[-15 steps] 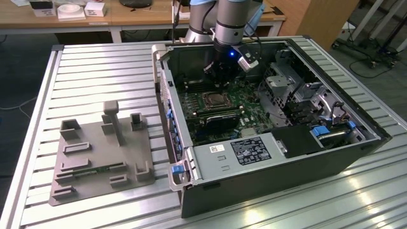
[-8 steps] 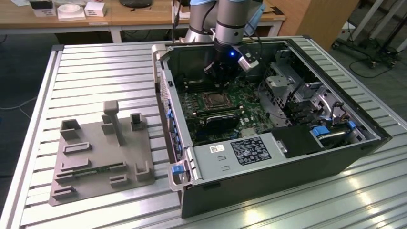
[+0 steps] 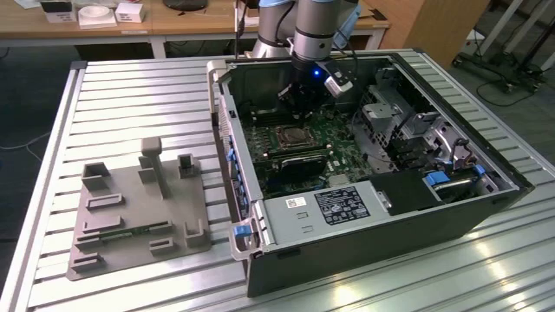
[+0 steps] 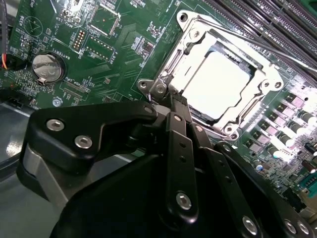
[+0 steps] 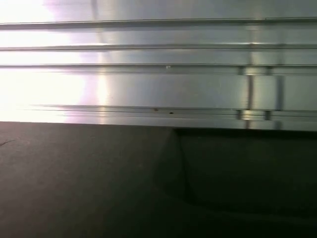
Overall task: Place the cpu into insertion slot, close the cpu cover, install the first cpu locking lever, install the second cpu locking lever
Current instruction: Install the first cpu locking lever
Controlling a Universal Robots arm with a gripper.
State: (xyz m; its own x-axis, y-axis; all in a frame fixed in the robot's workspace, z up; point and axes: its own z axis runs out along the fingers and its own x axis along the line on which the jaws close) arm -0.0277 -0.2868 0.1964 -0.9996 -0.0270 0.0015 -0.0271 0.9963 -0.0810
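Observation:
In the second wrist view the cpu (image 4: 220, 83) lies in the insertion slot (image 3: 290, 137), its flat silver top bright under the light. The cpu cover (image 4: 174, 67), a silver metal frame, lies flat around it. A thin metal lever rod (image 4: 277, 55) runs along the socket's far side, next to the memory slots. My gripper (image 4: 171, 101) is shut, its black fingers pressed together with their tips at one corner of the cover. I see nothing held between them. In the exterior view the gripper (image 3: 300, 112) hangs inside the open computer case, just above the socket.
The open case (image 3: 260, 240) lies on a slatted aluminium table (image 3: 139, 104). Memory slots (image 4: 277, 20), a coin battery (image 4: 48, 67) and drive bays (image 3: 407, 130) surround the socket. A grey fixture block (image 3: 139, 208) sits at the exterior view's left. The first wrist view faces table slats (image 5: 158, 84).

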